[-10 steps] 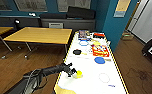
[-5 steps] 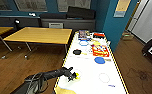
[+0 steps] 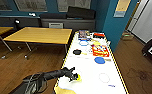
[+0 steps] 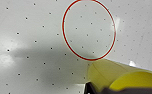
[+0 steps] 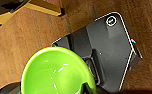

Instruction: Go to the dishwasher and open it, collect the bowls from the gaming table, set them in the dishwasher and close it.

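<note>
The gaming table [image 3: 92,82] is long, with a glossy white top and yellow edges, and runs away from me in the head view. My left arm reaches in from the lower left. Its gripper [image 3: 74,76] sits at the table's near left part, shut on a yellow bowl [image 3: 78,78]. In the left wrist view that yellow bowl [image 4: 122,77] hangs tilted over the dotted white top, beside a red ring [image 4: 89,30] printed on it. In the right wrist view a green bowl [image 5: 54,72] is gripped at its rim, over the wooden floor.
Farther along the table lie a blue paddle [image 3: 99,60], a small black paddle [image 3: 77,52], a red box [image 3: 100,50] and other small items. A wooden table [image 3: 39,35] stands to the left and a teal wall [image 3: 112,22] to the right. The robot's dark base [image 5: 109,50] is below the green bowl.
My left gripper and the yellow bowl have shifted a little toward the table's near end. The other items on the table have stayed put.
</note>
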### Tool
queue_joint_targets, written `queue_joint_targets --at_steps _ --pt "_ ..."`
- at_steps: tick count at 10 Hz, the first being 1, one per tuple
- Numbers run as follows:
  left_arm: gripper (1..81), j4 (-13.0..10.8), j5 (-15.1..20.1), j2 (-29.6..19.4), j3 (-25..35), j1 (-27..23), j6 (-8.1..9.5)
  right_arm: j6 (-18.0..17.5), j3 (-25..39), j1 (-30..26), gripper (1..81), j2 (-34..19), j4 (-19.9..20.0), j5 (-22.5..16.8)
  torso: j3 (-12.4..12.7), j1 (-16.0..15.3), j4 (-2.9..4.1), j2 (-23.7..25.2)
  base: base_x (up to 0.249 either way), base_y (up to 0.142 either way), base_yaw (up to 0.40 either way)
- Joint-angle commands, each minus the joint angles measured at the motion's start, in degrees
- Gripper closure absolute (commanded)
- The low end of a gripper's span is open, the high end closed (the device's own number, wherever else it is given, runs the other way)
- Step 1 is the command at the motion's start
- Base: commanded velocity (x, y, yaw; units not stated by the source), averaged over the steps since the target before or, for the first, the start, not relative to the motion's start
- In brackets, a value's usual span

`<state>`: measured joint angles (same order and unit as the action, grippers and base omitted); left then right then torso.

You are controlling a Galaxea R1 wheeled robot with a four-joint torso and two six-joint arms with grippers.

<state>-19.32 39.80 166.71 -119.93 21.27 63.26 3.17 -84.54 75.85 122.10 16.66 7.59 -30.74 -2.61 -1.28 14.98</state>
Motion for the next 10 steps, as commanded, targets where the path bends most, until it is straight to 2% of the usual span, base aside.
queue_joint_targets --at_steps 1,2,3,5,6,8,10 --pt "81.1 -2.2 1.9 -10.2 22.0 -16.1 0.46 -0.1 1.6 -2.4 81.1 -3.1 -0.9 -4.1 0.0 0.0 0.0 0.0 0.0 0.0 0.0" --pt "81.1 -2.6 2.0 -13.4 26.4 -16.5 0.29 -0.1 1.8 -2.2 81.1 -3.2 -0.9 -4.2 0.0 0.0 0.0 0.0 0.0 0.0 0.0" --pt "81.1 -4.3 2.1 -17.6 31.6 -16.4 0.29 0.0 2.0 -2.2 81.1 -3.3 -0.9 -4.8 0.0 0.0 0.0 0.0 0.0 0.0 0.0" --pt "81.1 -4.9 2.0 -28.0 43.3 -15.7 0.38 0.0 1.9 -1.9 81.1 -3.2 -1.0 -5.0 0.0 0.0 0.0 0.0 0.0 0.0 0.0" --pt "81.1 -5.7 1.9 -32.3 47.2 -14.4 0.38 0.0 1.4 -1.8 81.1 -3.0 -1.0 -5.6 3.6 0.0 0.0 0.0 0.0 0.0 0.0" --pt "81.1 -9.7 1.9 -38.4 52.7 -8.9 0.2 0.1 1.2 -1.6 81.1 -2.9 -1.0 -5.7 5.3 0.0 0.0 0.0 0.0 0.0 0.0" --pt "81.1 -15.4 1.8 -43.2 56.5 -1.3 0.02 0.3 0.6 -1.4 81.1 -2.8 -1.0 -5.7 8.1 0.0 0.0 0.0 0.0 0.0 0.0"
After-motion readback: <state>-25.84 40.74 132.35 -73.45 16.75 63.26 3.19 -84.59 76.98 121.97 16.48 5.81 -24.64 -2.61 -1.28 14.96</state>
